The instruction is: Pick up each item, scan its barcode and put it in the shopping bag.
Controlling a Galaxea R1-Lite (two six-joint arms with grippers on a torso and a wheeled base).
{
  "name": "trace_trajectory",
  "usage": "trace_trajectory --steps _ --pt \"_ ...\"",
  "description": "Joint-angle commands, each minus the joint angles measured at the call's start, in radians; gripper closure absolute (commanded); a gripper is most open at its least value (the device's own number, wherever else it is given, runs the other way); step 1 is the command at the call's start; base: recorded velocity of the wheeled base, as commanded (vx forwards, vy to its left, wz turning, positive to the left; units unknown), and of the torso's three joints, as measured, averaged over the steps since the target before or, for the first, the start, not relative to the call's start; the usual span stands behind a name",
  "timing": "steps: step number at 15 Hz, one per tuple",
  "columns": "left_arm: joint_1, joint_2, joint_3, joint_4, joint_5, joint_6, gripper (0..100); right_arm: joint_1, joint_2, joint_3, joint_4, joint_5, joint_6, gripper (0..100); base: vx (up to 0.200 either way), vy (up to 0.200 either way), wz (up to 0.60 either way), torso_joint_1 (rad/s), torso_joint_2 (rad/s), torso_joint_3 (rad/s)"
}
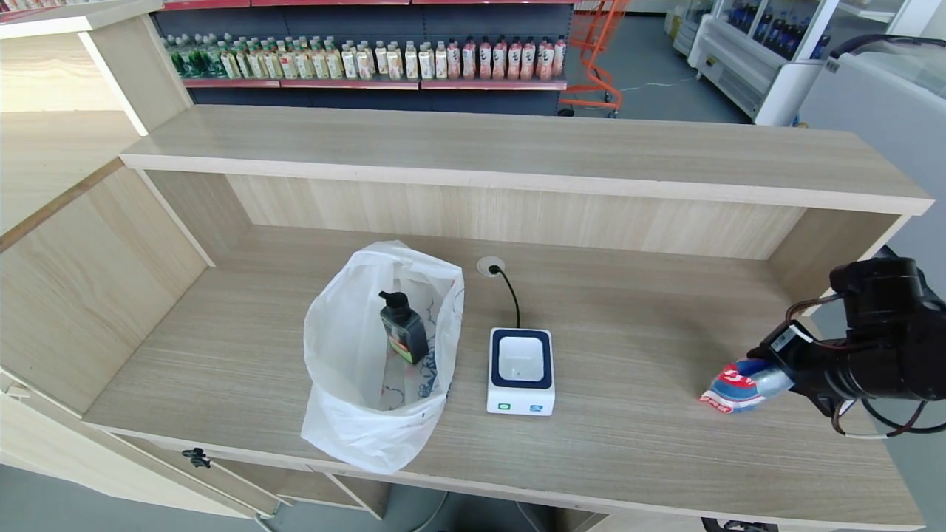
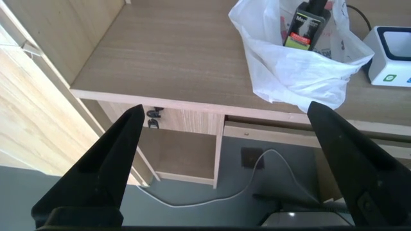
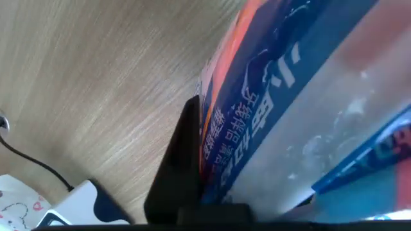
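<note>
Shopping bag [image 1: 355, 428] on wooden counter [image 1: 635, 369]; bottle shelves [image 1: 369, 83] behind.

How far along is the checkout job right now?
Done: a dark pump bottle already stands in the shopping bag. In hand: the right gripper is closing on a blue and red packet at the right end of the counter, apart from the scanner. Left: scanning and bagging that packet. The left gripper is open, holding nothing.
</note>
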Motion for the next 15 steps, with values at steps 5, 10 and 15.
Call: trace_trajectory --steps 5,10,15 --pt "0.0 0.0 0.0 0.0 0.0 0.0 0 0.028 0.076 0.002 -0.041 -0.072 -0.141 100 0.0 0.0 0.0 0.0 0.0 0.0" --pt "0.0 0.0 0.0 0.0 0.0 0.0 0 0.073 -0.073 0.012 -0.119 0.146 -0.23 100 0.0 0.0 0.0 0.0 0.0 0.0" --pt "0.0 0.0 0.0 0.0 0.0 0.0 0 0.065 -0.228 0.131 -0.113 0.744 -0.726 100 0.0 0.0 0.0 0.0 0.0 0.0"
